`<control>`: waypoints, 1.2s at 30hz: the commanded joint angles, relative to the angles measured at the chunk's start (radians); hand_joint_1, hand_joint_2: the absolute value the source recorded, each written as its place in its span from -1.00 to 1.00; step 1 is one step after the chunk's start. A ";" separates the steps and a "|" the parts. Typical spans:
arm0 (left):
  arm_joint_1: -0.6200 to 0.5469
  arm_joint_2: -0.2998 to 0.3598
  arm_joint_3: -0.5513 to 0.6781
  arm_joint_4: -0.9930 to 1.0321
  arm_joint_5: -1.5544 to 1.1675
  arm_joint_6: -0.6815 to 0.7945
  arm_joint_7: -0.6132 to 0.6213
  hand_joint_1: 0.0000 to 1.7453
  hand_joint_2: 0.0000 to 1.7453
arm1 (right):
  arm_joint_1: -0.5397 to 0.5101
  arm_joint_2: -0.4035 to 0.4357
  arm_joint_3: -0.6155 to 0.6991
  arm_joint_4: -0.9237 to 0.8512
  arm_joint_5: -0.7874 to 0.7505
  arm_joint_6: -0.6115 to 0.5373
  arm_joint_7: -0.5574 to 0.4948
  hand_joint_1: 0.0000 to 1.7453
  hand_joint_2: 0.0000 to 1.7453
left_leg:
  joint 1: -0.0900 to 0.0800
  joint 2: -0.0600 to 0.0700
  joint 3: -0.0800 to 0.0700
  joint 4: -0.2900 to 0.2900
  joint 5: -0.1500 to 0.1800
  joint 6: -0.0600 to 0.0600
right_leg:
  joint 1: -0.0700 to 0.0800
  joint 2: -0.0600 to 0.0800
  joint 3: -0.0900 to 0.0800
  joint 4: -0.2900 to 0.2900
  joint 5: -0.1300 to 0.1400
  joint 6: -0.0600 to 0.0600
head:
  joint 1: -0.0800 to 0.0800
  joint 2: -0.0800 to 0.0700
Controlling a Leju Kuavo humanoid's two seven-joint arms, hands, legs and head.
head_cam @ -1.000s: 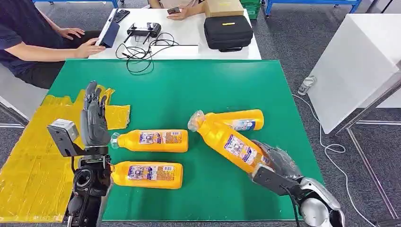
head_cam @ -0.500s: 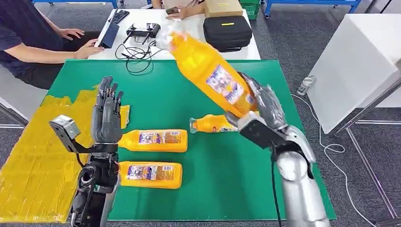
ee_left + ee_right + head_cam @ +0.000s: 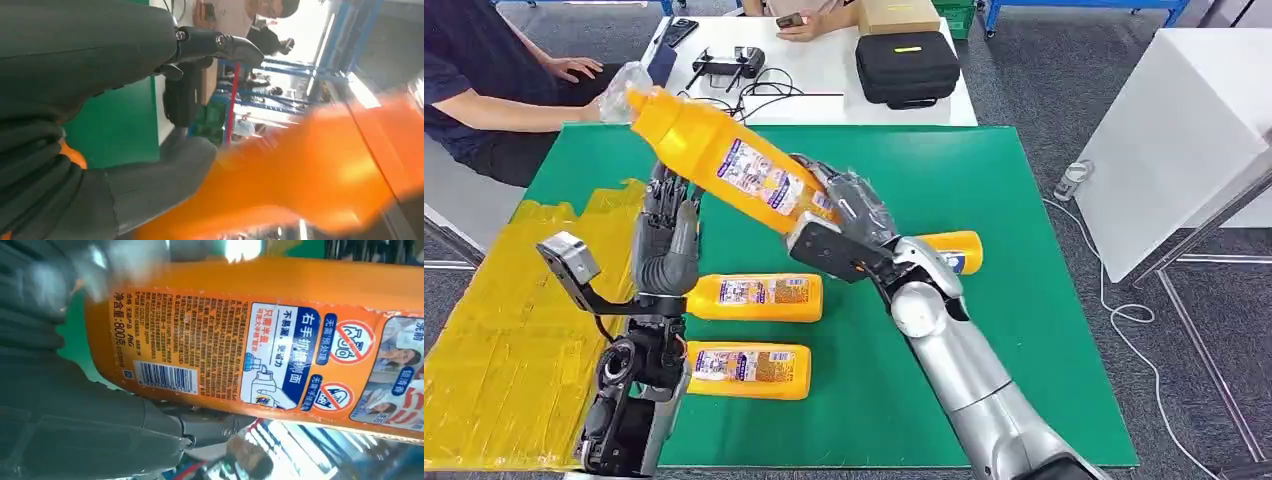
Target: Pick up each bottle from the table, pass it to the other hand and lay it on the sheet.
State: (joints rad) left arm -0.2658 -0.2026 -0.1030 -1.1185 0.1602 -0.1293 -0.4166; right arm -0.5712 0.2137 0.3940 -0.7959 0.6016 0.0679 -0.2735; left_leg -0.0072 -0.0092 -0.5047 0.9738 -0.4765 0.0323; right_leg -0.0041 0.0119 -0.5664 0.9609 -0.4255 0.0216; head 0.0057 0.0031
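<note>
The right hand (image 3: 844, 225) grips 1 bottle (image 3: 724, 160) aloft beside the left hand (image 3: 669, 240), whose fingers are spread. No bottle lies on the yellow sheet (image 3: 504, 330); 3 wait on the desk (image 3: 874, 390).

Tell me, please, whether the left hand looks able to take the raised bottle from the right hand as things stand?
Probably yes. The left hand is raised and holds nothing, beside the raised bottle that the right hand grips by its base; the bottle's middle and neck are bare.

The held bottle (image 3: 310, 165) is a motion-blurred orange smear in the left wrist view, cut off at the edge
</note>
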 commanded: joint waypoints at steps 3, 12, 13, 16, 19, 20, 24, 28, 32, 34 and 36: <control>-0.099 0.026 -0.039 0.142 0.036 -0.017 -0.007 -1.00 1.00 | -0.069 0.028 0.107 0.224 -0.028 -0.034 0.000 1.00 1.00 | 0.002 -0.001 0.001 0.001 -0.001 -0.003 | 0.002 -0.002 0.002 0.000 0.000 -0.001 | 0.000 0.000; -0.130 0.034 -0.054 0.193 0.063 -0.048 -0.031 -1.00 1.00 | -0.069 0.014 0.123 0.263 -0.040 -0.041 0.003 1.00 1.00 | 0.001 -0.002 0.000 0.001 0.000 -0.002 | 0.001 -0.003 0.001 0.000 0.000 0.000 | 0.000 0.000; -0.140 0.034 -0.058 0.211 0.071 -0.058 -0.039 -1.00 1.00 | -0.069 0.012 0.127 0.274 -0.043 -0.044 -0.001 1.00 1.00 | 0.001 -0.002 0.000 0.001 0.000 -0.002 | 0.001 -0.003 0.001 0.000 0.000 0.000 | 0.000 0.000; -0.161 0.033 -0.071 0.244 0.083 -0.072 -0.048 -1.00 1.00 | -0.067 0.013 0.143 0.294 -0.043 -0.045 -0.006 1.00 1.00 | 0.001 -0.002 0.000 0.000 0.000 -0.002 | 0.001 -0.003 0.000 -0.001 0.000 0.000 | 0.000 0.000; -0.181 0.036 -0.088 0.277 0.100 -0.091 -0.059 -1.00 1.00 | -0.071 0.022 0.161 0.316 -0.036 -0.044 -0.007 1.00 1.00 | 0.002 -0.001 0.001 0.001 0.000 -0.002 | 0.002 -0.003 0.001 -0.001 0.000 0.000 | 0.000 0.000; -0.183 0.038 -0.094 0.284 0.105 -0.098 -0.062 -1.00 1.00 | -0.074 0.025 0.164 0.321 -0.036 -0.046 -0.008 1.00 1.00 | 0.002 -0.002 0.001 0.001 0.000 -0.003 | 0.002 -0.003 0.001 -0.001 0.000 0.000 | 0.000 0.000; -0.187 0.046 -0.107 0.306 0.123 -0.114 -0.073 -1.00 1.00 | -0.089 0.018 0.162 0.317 -0.043 -0.054 -0.009 1.00 1.00 | 0.002 -0.001 0.000 0.002 -0.001 -0.002 | 0.002 -0.003 0.000 0.000 -0.001 0.000 | 0.000 0.000; -0.186 0.051 -0.112 0.309 0.134 -0.126 -0.091 -1.00 -1.00 | -0.103 -0.008 0.140 0.308 -0.060 -0.057 -0.008 1.00 1.00 | 0.001 -0.002 -0.001 0.001 0.000 -0.002 | 0.001 -0.003 -0.001 0.000 0.000 0.000 | 0.000 0.000; -0.185 0.054 -0.117 0.309 0.137 -0.133 -0.092 -1.00 -1.00 | -0.099 -0.016 0.132 0.305 -0.066 -0.054 -0.013 1.00 1.00 | 0.001 -0.001 -0.001 0.001 0.000 -0.001 | 0.001 -0.002 -0.001 0.000 0.000 0.000 | 0.000 0.000; -0.185 0.054 -0.117 0.309 0.137 -0.133 -0.092 -1.00 -1.00 | -0.097 -0.014 0.133 0.306 -0.066 -0.054 -0.014 1.00 1.00 | 0.001 -0.002 -0.001 0.001 0.000 -0.001 | 0.001 -0.003 -0.001 0.000 0.000 0.000 | 0.000 0.000; -0.185 0.054 -0.117 0.309 0.137 -0.133 -0.092 -1.00 -1.00 | -0.097 -0.014 0.133 0.306 -0.066 -0.054 -0.014 1.00 1.00 | 0.001 -0.001 -0.001 0.002 -0.001 -0.002 | 0.002 -0.003 0.000 0.000 -0.001 0.000 | 0.000 0.000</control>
State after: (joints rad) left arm -0.3801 -0.1705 -0.1705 -0.8965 0.2972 -0.2560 -0.5135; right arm -0.6219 0.2213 0.4742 -0.5520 0.5337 0.0076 -0.2831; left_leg -0.0074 -0.0096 -0.5061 0.9743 -0.4765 0.0323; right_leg -0.0042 0.0116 -0.5683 0.9608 -0.4254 0.0217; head 0.0053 0.0031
